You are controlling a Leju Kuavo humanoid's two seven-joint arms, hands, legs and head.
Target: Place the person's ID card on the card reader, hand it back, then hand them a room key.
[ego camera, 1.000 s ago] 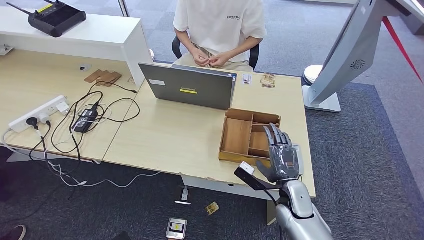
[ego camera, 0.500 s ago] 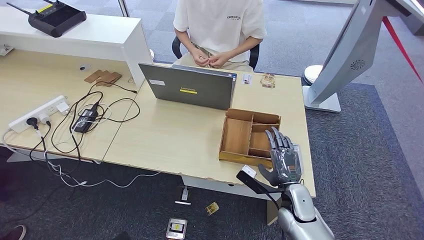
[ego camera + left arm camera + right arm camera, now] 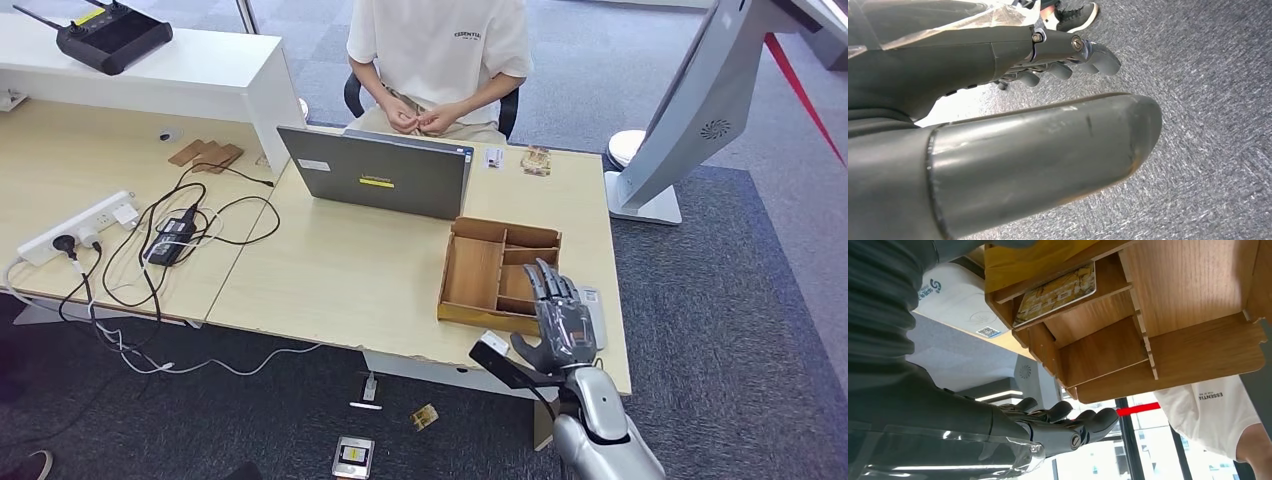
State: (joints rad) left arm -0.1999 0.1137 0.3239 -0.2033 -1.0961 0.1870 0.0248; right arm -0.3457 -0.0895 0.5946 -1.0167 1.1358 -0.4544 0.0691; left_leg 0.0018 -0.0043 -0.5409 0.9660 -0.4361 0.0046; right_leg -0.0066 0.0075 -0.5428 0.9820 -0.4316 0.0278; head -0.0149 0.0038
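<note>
Key card lay flat in a compartment of the tray, while the right hand, fingers straight, slightly spread and empty, hovered at the tray's near corner beside the reader. I judged those fingers could knock a tray wall or slide off the thin card. Right wrist view gave the card's face, head view the person opposite; the left hand hung empty, loosely open.

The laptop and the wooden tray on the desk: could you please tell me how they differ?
The laptop is grey and stands open, its lid upright with its back to the robot; the wooden tray is brown and lies flat, split into compartments. The laptop sits in front of the person; the tray lies nearer the right robot hand. Both rest on the same desk.
</note>
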